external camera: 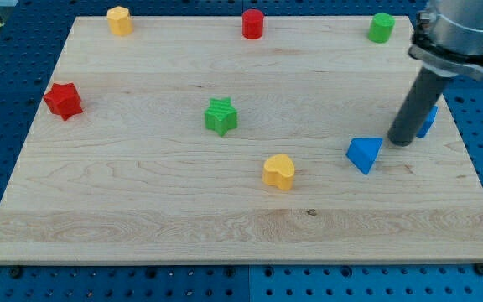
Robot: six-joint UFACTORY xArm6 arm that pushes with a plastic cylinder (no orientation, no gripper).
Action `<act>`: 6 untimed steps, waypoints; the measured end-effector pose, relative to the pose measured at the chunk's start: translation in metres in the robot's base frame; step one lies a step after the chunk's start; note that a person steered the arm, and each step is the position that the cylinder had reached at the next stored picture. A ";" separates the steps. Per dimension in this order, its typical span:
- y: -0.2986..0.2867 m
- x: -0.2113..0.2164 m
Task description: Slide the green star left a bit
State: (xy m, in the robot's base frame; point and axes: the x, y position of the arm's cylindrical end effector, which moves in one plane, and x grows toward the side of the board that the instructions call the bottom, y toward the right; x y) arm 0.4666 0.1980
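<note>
The green star (pixel 220 116) lies near the middle of the wooden board (pixel 141 210). My tip (pixel 402 142) is far to the star's right, at the view's right side. It stands just right of a blue triangle (pixel 364 154) and in front of another blue block (pixel 428 122), which the rod partly hides.
A red star (pixel 64 100) lies at the view's left. A yellow heart (pixel 279 172) lies below and right of the green star. Along the top edge are a yellow block (pixel 120 20), a red cylinder (pixel 252 23) and a green block (pixel 381 28).
</note>
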 end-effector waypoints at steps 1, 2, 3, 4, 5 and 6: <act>-0.045 0.016; -0.066 0.031; -0.075 0.027; -0.124 -0.007; -0.168 -0.036; -0.219 -0.050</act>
